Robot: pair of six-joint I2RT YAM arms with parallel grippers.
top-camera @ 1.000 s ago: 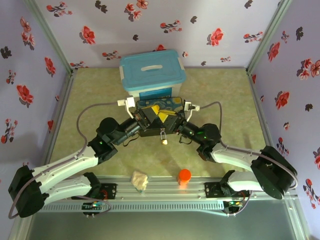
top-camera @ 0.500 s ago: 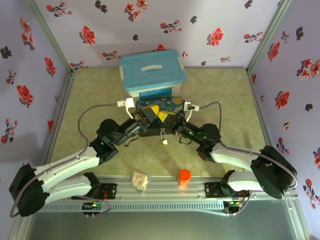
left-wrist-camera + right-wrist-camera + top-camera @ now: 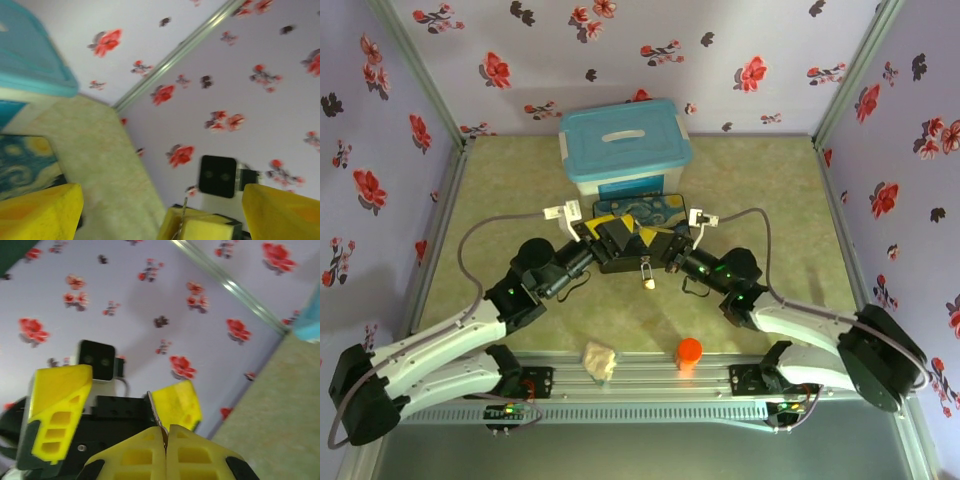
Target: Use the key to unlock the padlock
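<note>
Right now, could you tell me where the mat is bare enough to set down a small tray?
Bare mat lies left of the blue lidded box and right of it. The centre is crowded: left gripper, right gripper pinching the key, painted tin, padlock. Near edge: orange cylinder, crumpled wad.

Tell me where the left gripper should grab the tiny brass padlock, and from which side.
Take the tiny brass padlock by its gold body, not the thin silver shackle, which would likely let it swing. Its shackle points away from the arms. Bring the open left gripper in from its own side, across the body, leaving space for the thin metal key pinched in the right gripper.
</note>
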